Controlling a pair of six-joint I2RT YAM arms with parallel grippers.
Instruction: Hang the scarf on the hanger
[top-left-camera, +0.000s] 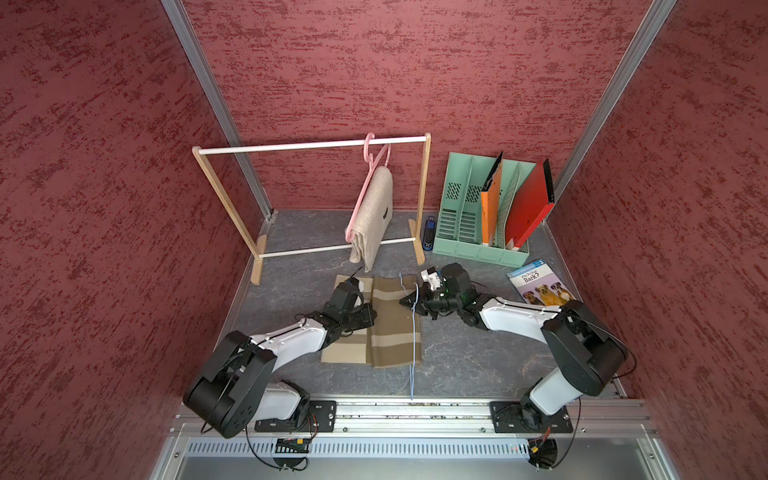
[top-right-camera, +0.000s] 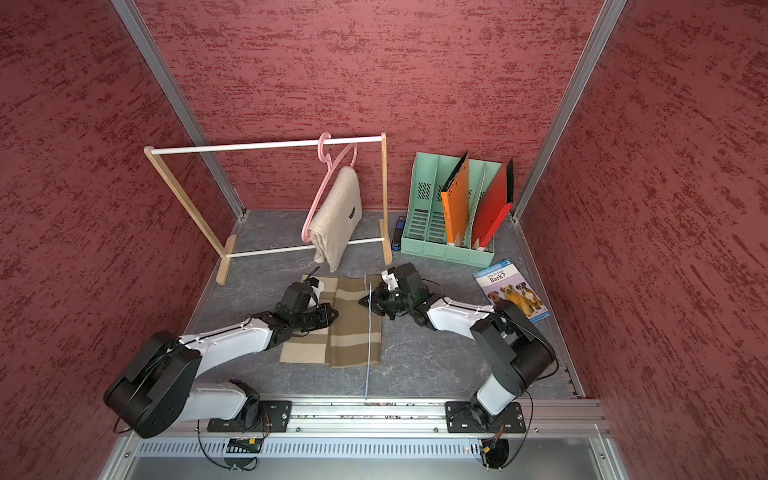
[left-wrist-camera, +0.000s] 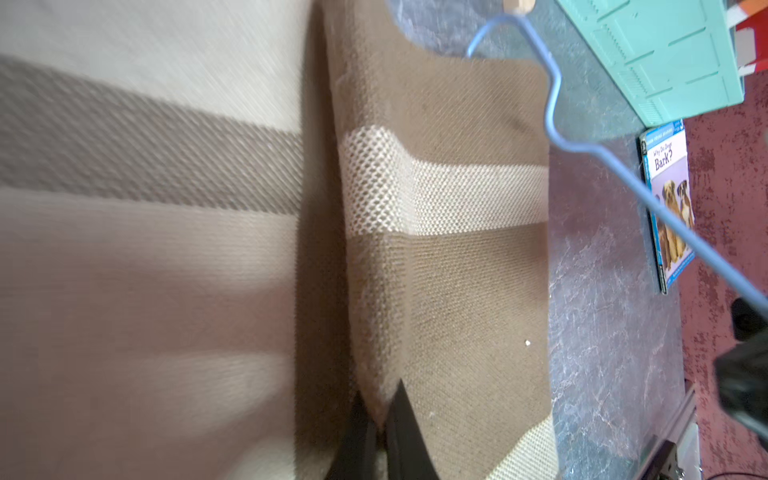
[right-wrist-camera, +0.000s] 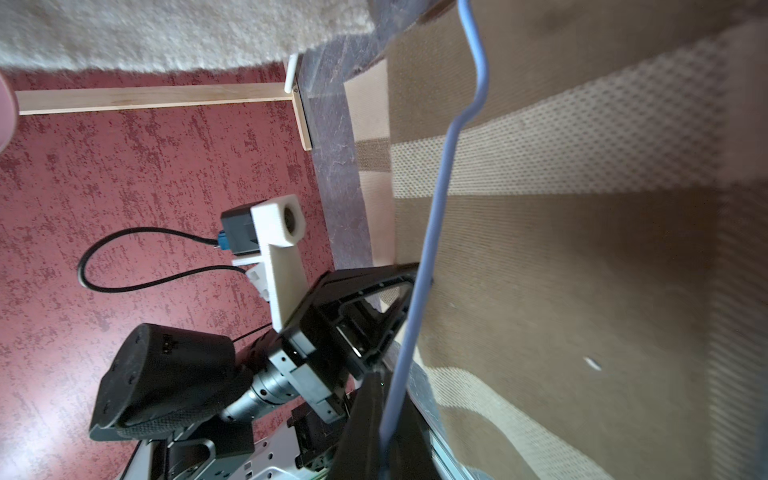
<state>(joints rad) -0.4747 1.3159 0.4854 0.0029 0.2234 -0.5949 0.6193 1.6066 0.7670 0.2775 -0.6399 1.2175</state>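
The scarf (top-left-camera: 386, 328) lies in the middle of the table (top-left-camera: 478, 357). The thin hanger (top-left-camera: 412, 374) runs along its right side. Behind the scarf stands the rack (top-left-camera: 291, 146), with a folded cloth (top-left-camera: 372, 216) hanging from it. Right of the rack sit the stapler (top-left-camera: 429, 235), then the file holder (top-left-camera: 457, 216). The book (top-left-camera: 540, 286) lies in front of that holder

This is a robotics lab test cell. Dark red textured wall panels (top-left-camera: 395, 75) framed by bare aluminium corner posts (top-left-camera: 215, 95) close in a grey marbled tabletop (top-left-camera: 465, 353). At 6 o'clock a slotted aluminium rail (top-left-camera: 415, 415) carries the bolted-down black-and-white left arm (top-left-camera: 291, 338) and right arm (top-left-camera: 511, 318), with loose cables. Props stand from 10 to 2 o'clock: a tabletop wooden clothes rack (top-left-camera: 424, 191) and a mint-green plastic file organiser (top-left-camera: 455, 195).
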